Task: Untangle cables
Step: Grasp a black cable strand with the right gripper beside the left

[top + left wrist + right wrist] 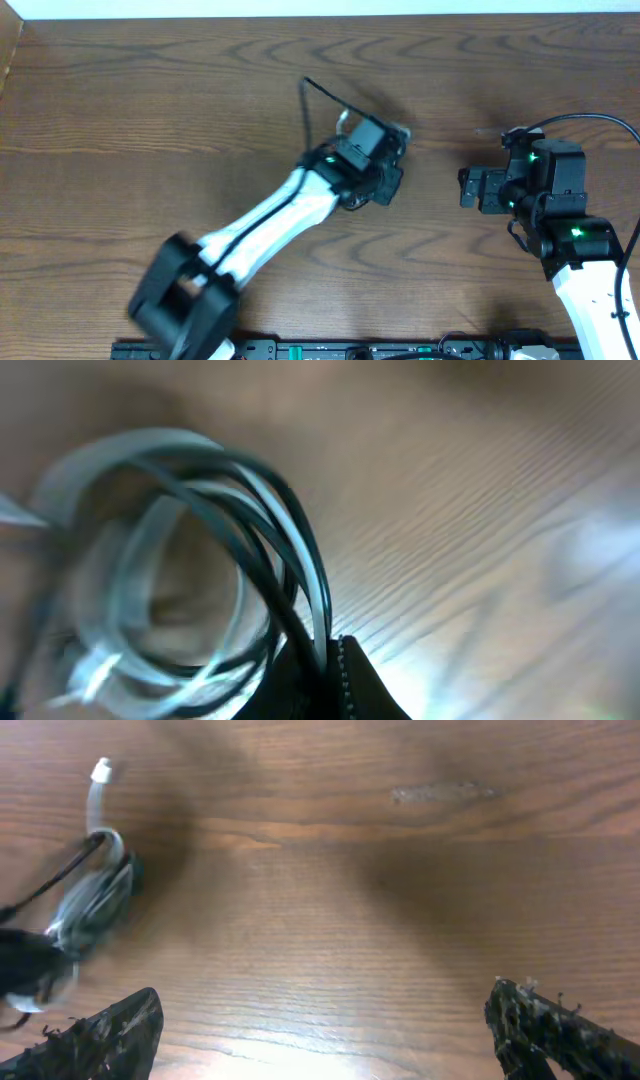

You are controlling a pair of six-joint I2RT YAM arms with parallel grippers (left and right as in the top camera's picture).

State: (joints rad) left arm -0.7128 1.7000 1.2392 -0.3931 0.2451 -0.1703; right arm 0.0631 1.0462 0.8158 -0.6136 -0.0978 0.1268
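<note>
The cables are a tangled bundle of black and white cords. In the left wrist view the loops (215, 550) fill the left half, blurred, running into my left gripper (335, 660), which is shut on them. In the overhead view a white cord end (322, 95) sticks out behind the left gripper (385, 185), which covers most of the bundle. In the right wrist view the bundle (90, 900) lies far left with a white plug end (100, 768) pointing up. My right gripper (325, 1025) is open and empty over bare wood, to the right of the bundle in the overhead view (470, 188).
The wooden table (150, 130) spans the whole view. Thicker black arm wires (590, 118) arc over the right arm. A black rail (350, 350) runs along the front edge.
</note>
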